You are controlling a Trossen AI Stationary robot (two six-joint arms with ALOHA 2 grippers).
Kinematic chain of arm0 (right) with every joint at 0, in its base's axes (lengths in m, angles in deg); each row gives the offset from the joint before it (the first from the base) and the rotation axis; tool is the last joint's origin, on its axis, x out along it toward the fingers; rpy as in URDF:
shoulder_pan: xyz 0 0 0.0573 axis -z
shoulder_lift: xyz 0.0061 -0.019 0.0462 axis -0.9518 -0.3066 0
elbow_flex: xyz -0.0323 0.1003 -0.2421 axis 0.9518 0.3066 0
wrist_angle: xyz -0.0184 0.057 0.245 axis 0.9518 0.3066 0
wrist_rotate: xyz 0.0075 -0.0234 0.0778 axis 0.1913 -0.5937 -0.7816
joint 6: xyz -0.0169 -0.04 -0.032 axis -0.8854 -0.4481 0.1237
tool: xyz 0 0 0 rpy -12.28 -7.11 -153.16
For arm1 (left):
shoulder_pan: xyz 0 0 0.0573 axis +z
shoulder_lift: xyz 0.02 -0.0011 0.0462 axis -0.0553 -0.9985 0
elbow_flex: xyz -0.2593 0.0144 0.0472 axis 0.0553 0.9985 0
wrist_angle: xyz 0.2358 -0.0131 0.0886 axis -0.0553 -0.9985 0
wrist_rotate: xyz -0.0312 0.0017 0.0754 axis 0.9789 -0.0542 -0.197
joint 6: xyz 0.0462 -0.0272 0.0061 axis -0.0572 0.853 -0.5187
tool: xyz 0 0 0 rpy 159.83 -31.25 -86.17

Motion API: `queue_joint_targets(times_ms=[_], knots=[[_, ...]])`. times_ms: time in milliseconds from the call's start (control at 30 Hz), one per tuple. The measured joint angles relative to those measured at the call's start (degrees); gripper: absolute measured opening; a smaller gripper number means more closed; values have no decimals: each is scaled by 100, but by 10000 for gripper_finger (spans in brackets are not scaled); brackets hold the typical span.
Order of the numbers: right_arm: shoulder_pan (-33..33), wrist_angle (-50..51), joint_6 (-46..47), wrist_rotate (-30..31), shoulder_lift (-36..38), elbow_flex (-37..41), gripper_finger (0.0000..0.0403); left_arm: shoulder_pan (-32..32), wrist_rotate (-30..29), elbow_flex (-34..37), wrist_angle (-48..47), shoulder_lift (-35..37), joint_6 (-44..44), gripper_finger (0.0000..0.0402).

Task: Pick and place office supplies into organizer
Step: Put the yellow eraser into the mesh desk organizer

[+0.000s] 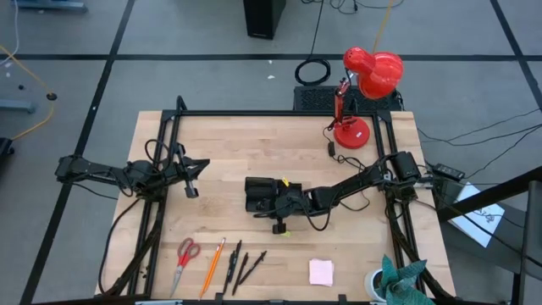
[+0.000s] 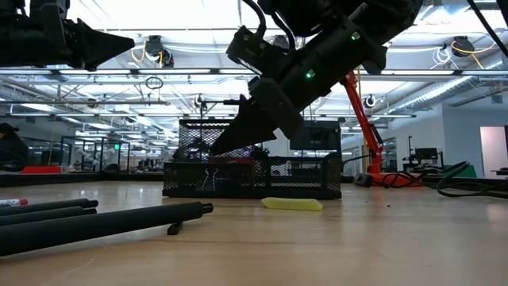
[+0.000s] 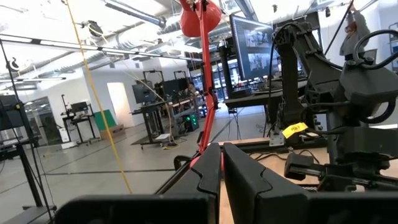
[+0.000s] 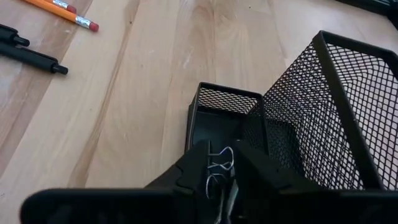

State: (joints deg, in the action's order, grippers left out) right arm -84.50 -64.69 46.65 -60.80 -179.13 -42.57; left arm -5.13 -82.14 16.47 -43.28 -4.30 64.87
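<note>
Right gripper (image 4: pixel 222 171) is hanging directly over the mesh organizer's (image 4: pixel 323 118) shallow compartment, jaws parting narrowly around a binder clip (image 4: pixel 217 163) whose wire loops are sticking up between the fingers; whether it is gripped is probably not certain. Clip body is hidden. Left gripper (image 1: pixel 191 178) is idling pinched together, well left of the organizer.

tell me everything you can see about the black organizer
The organizer is a small black wire-mesh desk tray near the middle of the wooden table. It has a taller open-topped mesh compartment and a lower, shallow one, and stands upright. The right tool hovers just over the shallow compartment with a binder clip between its fingers.
</note>
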Motion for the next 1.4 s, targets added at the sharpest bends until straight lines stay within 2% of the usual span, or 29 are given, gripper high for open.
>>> queue_joint_targets(times_ms=[267,500,667,733,967,1067,1167,1267,1400], knots=[[-34,-26,-50,-2,106,2,86,1,1,0,1,0,-25,26],[-403,3,-421,16,524,2,71,-16,169,-19,-30,0,20,26],[-626,25,-500,378,879,2,26,-209,202,-474,-1172,-128,218,26],[-706,173,-592,602,1002,2,7,-318,207,-635,-1421,-331,337,26],[-902,556,-627,1349,1106,2,3,-627,566,-1125,-1378,-1524,502,26],[-909,546,-627,1375,1104,2,3,-686,1006,-1416,-1380,-2143,704,26],[-916,525,-627,1367,1104,2,1,-760,1338,-1702,-1349,-2740,544,26],[-914,496,-641,1362,1104,2,1,-807,1299,-1914,-1350,-3227,437,26],[-914,501,-578,1355,1104,2,1,-852,910,-2033,-1256,-3573,108,26]])
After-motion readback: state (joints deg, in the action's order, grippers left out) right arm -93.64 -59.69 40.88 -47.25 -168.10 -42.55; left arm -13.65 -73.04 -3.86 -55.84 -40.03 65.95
